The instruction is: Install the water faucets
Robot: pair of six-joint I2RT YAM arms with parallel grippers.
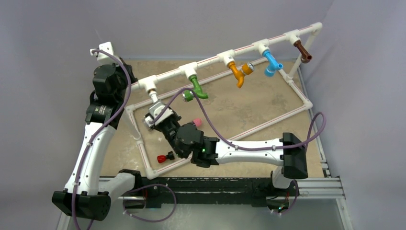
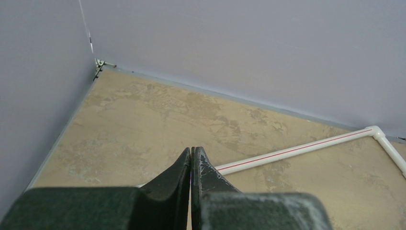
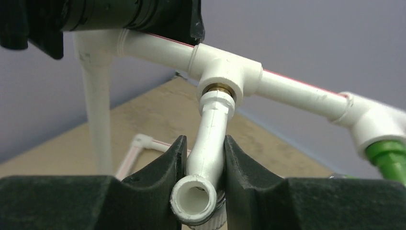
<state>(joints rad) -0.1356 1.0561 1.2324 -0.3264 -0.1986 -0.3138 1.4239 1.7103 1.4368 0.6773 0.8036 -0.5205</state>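
Note:
A white faucet (image 3: 210,139) hangs from the leftmost T-fitting (image 3: 225,72) of the white pipe frame (image 1: 249,46), with a brass thread showing at the joint. My right gripper (image 3: 203,141) is shut on its spout; in the top view the gripper (image 1: 156,112) sits just below that fitting. Green (image 1: 197,89), orange (image 1: 237,73), blue (image 1: 272,63) and brown (image 1: 302,51) faucets hang from the other fittings. My left gripper (image 2: 191,152) is shut and empty, held above the table's far left corner.
A pink-capped cylinder (image 1: 196,121) and a small red piece (image 1: 165,157) lie on the tan table inside the frame's floor pipes (image 1: 268,124). My folded left arm (image 1: 107,81) crowds the frame's left end. Purple walls close the back and sides.

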